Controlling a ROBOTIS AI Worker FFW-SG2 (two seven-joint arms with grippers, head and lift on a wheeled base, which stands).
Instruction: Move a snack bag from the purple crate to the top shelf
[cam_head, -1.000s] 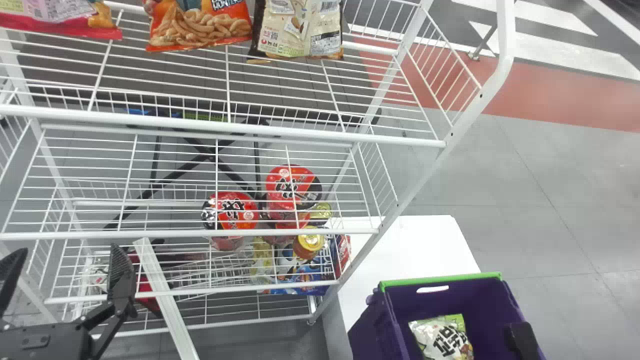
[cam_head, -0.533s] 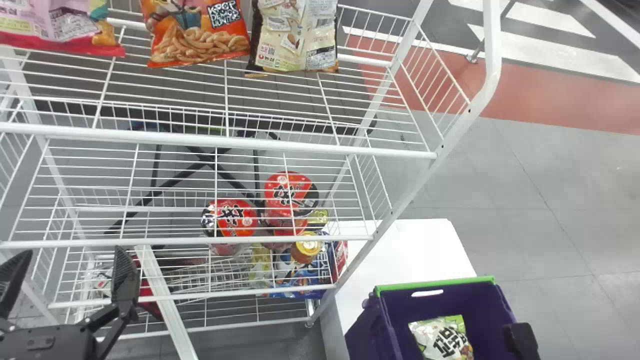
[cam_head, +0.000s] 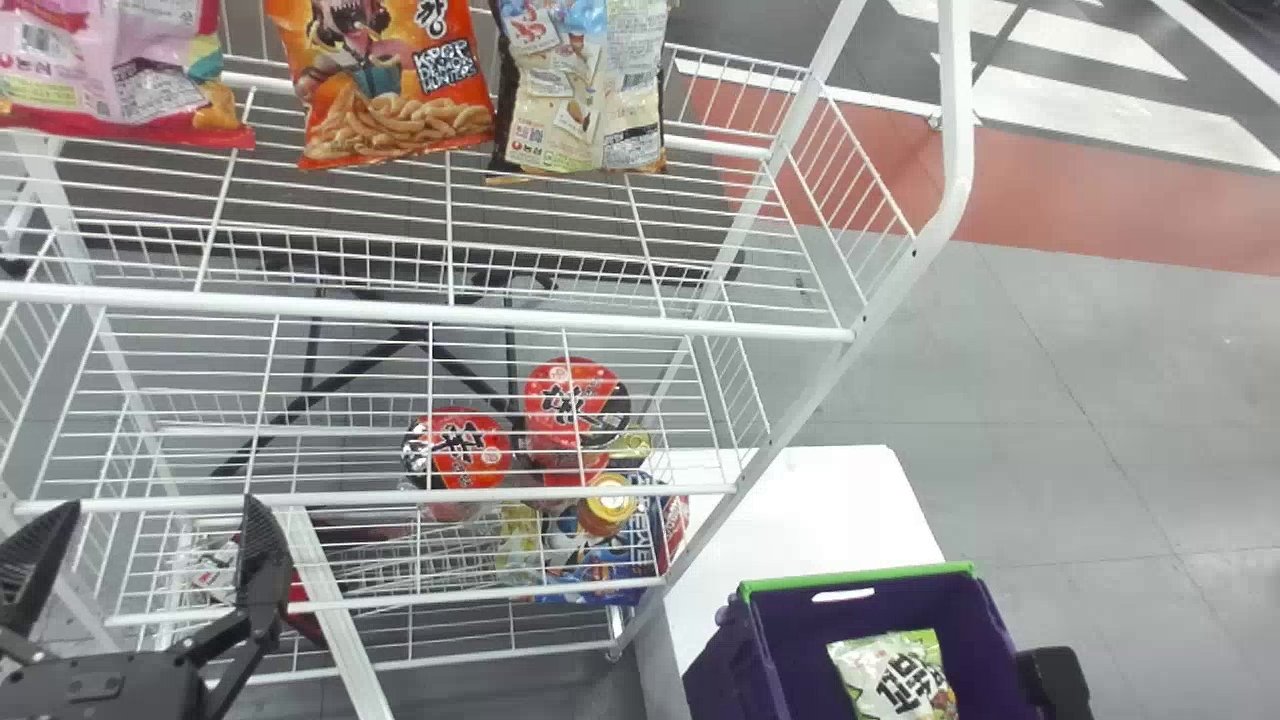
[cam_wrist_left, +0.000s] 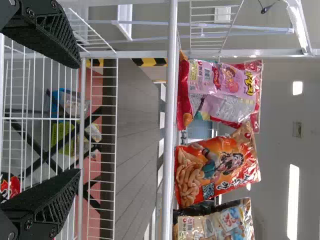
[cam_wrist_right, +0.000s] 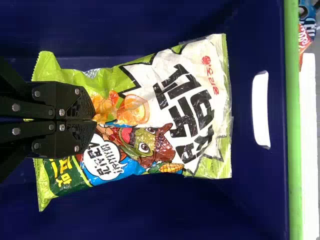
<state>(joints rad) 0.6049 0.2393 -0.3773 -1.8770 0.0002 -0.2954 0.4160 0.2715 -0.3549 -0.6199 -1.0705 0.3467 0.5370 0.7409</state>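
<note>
Inside the purple crate (cam_head: 735, 650), closed fingers of the right gripper (cam_wrist_right: 95, 120) pinch the snack bag (cam_wrist_right: 150, 115); shallow bite on slick film may slip, or the bag's broad end may catch the rim (cam_wrist_right: 294, 150); left gripper (cam_wrist_left: 80, 117), fingers parted, left of crate.

Free room on the top shelf (cam_head: 448, 215) lies between the front rail (cam_head: 560, 320) and three standing snack bags (cam_head: 395, 85), extending rightward to the wire side guard (cam_head: 850, 190). The purple crate (cam_head: 860, 578) admits entry from above, its walls obstructing sideways passage.
</note>
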